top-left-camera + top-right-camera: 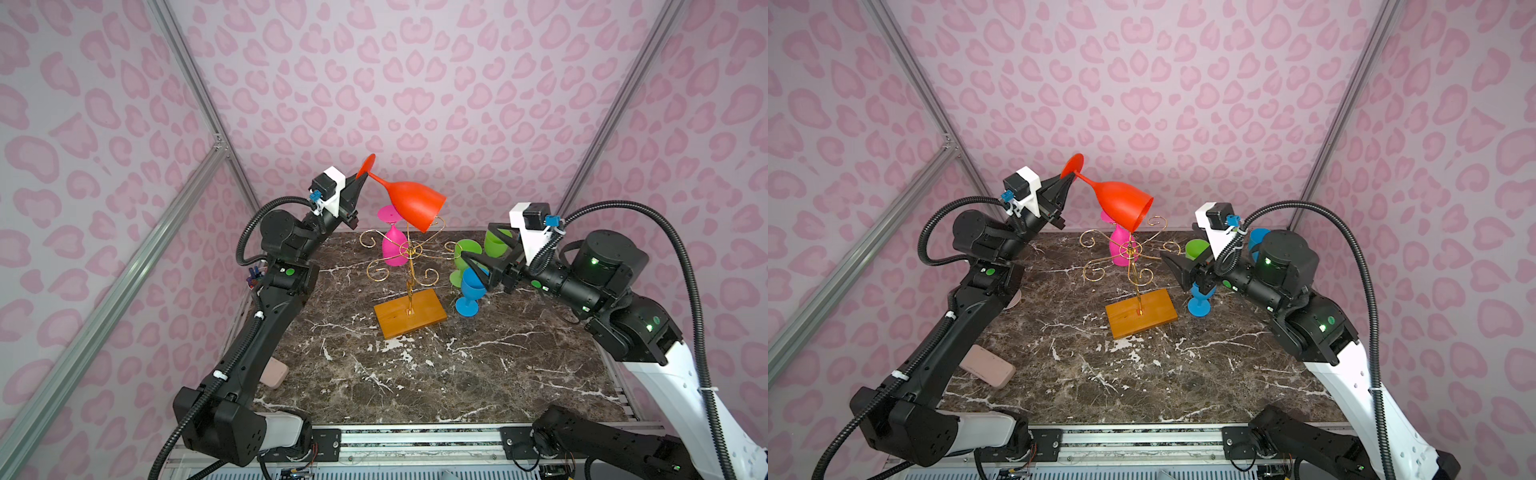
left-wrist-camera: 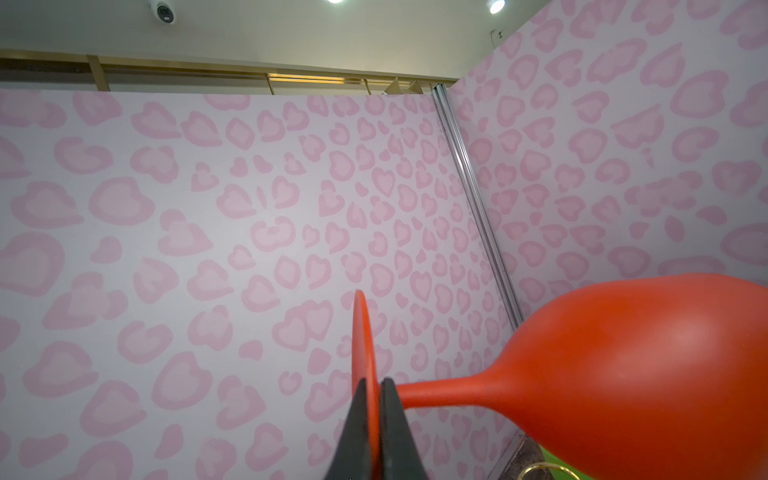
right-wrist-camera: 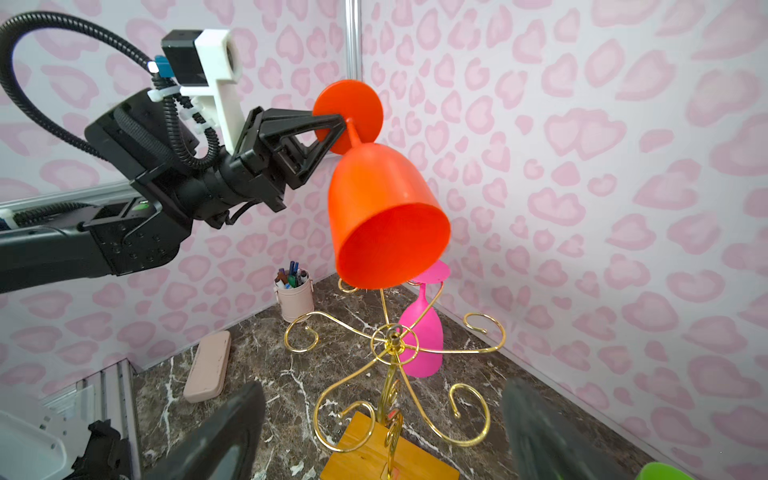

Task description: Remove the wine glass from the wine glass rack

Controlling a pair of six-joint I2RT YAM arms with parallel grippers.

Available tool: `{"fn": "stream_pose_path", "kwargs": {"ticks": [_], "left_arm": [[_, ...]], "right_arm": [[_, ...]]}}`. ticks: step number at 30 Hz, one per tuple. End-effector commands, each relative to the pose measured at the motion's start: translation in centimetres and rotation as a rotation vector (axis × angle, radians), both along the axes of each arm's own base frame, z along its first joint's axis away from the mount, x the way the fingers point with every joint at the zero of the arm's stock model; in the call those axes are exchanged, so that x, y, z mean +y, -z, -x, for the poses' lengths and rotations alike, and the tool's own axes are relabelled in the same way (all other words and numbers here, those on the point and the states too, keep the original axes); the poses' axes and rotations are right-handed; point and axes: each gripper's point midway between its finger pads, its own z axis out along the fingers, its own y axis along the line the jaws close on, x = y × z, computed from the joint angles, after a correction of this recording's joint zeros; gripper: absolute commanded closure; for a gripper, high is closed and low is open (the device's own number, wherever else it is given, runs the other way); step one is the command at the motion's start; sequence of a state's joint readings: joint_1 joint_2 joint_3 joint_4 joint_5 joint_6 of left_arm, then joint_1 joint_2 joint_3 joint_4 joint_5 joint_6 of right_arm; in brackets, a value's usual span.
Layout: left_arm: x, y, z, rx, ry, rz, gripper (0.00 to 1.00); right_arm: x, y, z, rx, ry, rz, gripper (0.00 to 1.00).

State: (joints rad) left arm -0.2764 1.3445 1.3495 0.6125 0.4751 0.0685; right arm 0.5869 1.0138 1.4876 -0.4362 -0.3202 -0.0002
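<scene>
Marble tabletop [image 1: 498, 374] | left gripper [image 1: 365, 176] pinching red wine glass [image 1: 415, 203] foot above wine glass rack [image 1: 409, 318] | right gripper [image 1: 477, 241] spread

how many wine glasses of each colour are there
red wine glass: 1
pink wine glass: 1
green wine glasses: 2
blue wine glasses: 2, one mostly hidden
total: 6
</scene>
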Motion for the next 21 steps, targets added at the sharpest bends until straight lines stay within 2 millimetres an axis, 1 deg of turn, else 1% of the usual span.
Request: {"fn": "stream_pose_path", "kwargs": {"ticks": [1, 2, 5, 9, 13, 15, 16, 21], "left_arm": [[0.7, -1.6, 1.5, 0.013, 0.08, 0.143, 0.97], [0.7, -1.4, 1.5, 0.029, 0.092, 0.157, 0.97], [0.7, -0.9, 1.5, 0.063, 0.119, 0.184, 0.97], [0.8, -0.6, 1.6, 0.087, 0.136, 0.204, 0.97], [0.5, -0.3, 1.9, 0.102, 0.16, 0.201, 0.97], [0.6, -0.1, 1.8, 0.108, 0.158, 0.202, 0.97], [0.5, -0.1, 1.8, 0.109, 0.157, 0.2, 0.97], [0.5, 0.4, 1.5, 0.12, 0.152, 0.197, 0.97]], "right_arm": [[-0.3, -1.6, 0.2, -0.032, -0.03, -0.103, 0.24], [-0.5, -1.8, 0.1, -0.036, -0.027, -0.114, 0.27], [-0.2, -2.2, -0.4, -0.041, -0.033, -0.142, 0.33], [1.1, -2.6, -1.7, -0.033, -0.065, -0.176, 0.38], [2.6, -3.0, -3.3, -0.021, -0.102, -0.201, 0.4], [3.5, -2.5, -4.1, 0.001, -0.125, -0.21, 0.41], [3.7, -3.9, -4.0, -0.02, -0.136, -0.231, 0.41], [5.1, -4.2, -5.2, -0.008, -0.171, -0.263, 0.43]]}}
